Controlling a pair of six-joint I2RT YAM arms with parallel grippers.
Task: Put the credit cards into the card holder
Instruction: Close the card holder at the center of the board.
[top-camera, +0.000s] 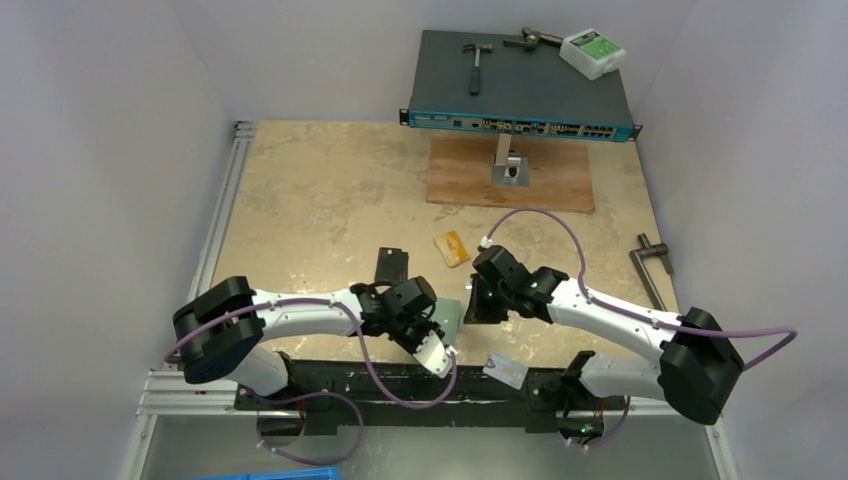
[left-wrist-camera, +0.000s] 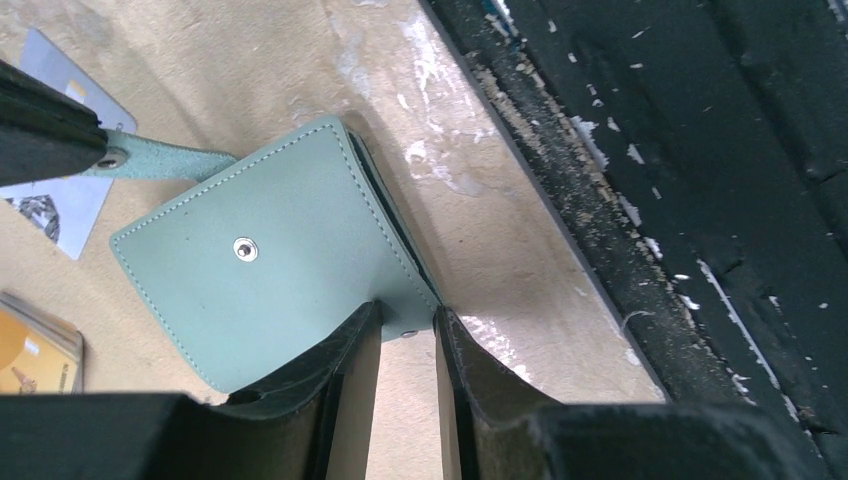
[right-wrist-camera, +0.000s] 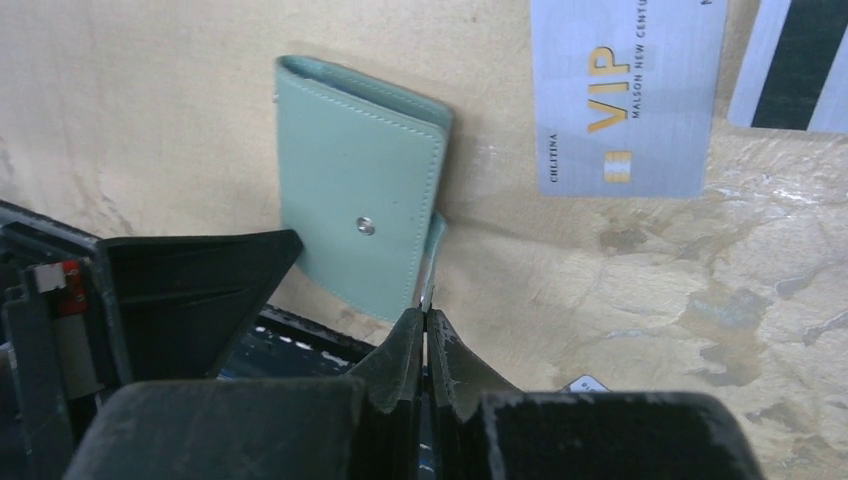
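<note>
Network switch (top-camera: 520, 100) upper centre, 2 hammers (top-camera: 476, 62) and 1 white box (top-camera: 592, 52) on it, wooden board (top-camera: 460, 180) below, black rectangle (top-camera: 392, 265) centre, metal tool (top-camera: 652, 262) right edge.

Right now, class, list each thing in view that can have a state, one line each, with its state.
card holder: folded shut, unsnapped
snap tab: undone, sticking out sideways
left hand: part open at the card holder's corner
right hand: shut on the snap tab
VIP card: flat on the table, outside the card holder
orange card: flat on the table, outside the card holder
</note>
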